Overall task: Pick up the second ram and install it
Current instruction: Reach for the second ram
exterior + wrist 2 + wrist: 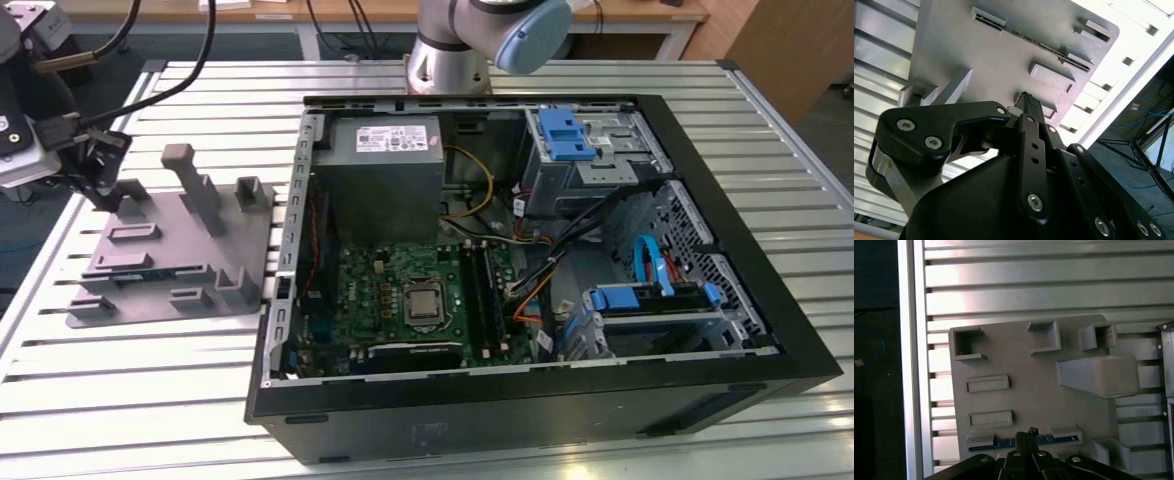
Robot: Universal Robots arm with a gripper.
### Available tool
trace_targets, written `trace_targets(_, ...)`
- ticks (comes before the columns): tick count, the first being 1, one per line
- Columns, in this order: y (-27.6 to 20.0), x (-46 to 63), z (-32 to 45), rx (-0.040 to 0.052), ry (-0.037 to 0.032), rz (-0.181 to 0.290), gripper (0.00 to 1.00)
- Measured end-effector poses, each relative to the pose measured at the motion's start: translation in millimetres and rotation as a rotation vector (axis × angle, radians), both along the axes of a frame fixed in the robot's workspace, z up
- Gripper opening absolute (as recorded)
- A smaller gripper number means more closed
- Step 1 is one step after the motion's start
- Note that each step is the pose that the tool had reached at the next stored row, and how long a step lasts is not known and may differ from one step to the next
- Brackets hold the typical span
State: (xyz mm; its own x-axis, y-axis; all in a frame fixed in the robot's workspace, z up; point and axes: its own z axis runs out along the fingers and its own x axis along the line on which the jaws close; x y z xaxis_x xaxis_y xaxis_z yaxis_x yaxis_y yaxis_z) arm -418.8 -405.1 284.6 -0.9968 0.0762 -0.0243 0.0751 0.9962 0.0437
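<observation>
second ram in fixture slot | gripper closed, well abv fixture

The gripper points down at the end of the arm, pinched closed.

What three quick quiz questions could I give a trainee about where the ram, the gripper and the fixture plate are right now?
1. True or false: the second ram sits in a slot of the motherboard.
2. Multiple choice: relative to the computer case, the grey fixture plate lies
A) inside it
B) flat on the slatted table, on the exterior view's left of it
C) propped upright against it
3. Fill in: in the first wrist view, the gripper lines up over the ____.

Key: 1 false, it lies in a slot of the fixture plate. 2 B. 3 second ram.
</observation>
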Motion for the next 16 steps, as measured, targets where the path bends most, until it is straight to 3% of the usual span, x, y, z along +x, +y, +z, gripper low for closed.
trace_targets(12, 0.0, 0.0, -10.5, -0.0013, 0.0, 0.0, 0.1)
trace_targets(14, 0.0, 0.0, -12.4, -0.0098, 0.0, 0.0, 0.1)
trace_targets(16, 0.0, 0.0, -13.1, -0.0259, 0.0, 0.0, 0.1)
